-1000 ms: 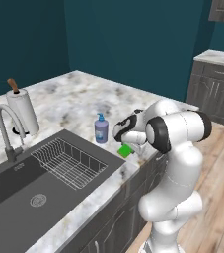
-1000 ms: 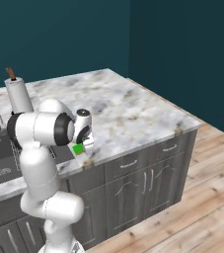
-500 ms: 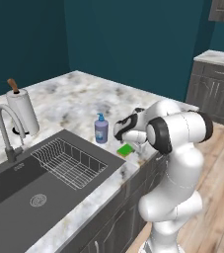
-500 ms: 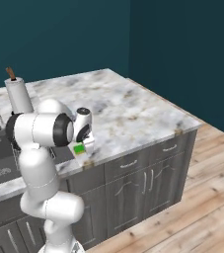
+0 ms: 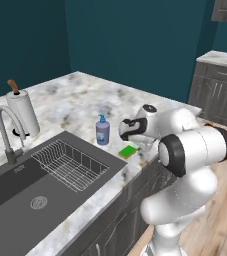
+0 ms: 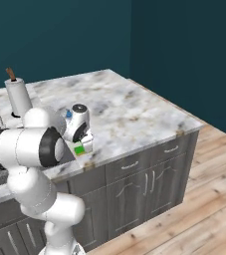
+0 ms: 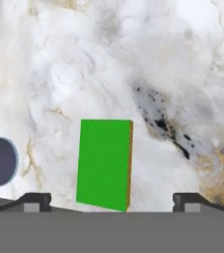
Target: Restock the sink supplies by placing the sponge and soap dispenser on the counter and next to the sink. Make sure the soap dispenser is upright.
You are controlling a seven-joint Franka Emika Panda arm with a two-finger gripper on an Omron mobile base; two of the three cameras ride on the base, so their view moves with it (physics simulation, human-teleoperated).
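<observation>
My hand (image 7: 111, 200) hangs just above the sponge (image 7: 104, 163), its two tips spread wide to either side and touching nothing. The sponge lies flat on the tabletop (image 7: 172, 64), green face up, free of my grip. From the left base view the sponge (image 5: 127, 151) sits near the front edge of the tabletop (image 5: 80, 102), just beside the right end of the sink (image 5: 15, 200), so I judge that half of the job done.

A little farther in, the soap (image 5: 102, 130) stands upright on its base with the blue pump on top, also just beside the sink's corner and close to the sponge but not touching it. That looks like the second half done as well.

As I read it, both supplies are placed and nothing is left to carry; what remains is only to lift my hand (image 5: 130, 134) clear without brushing either one.
</observation>
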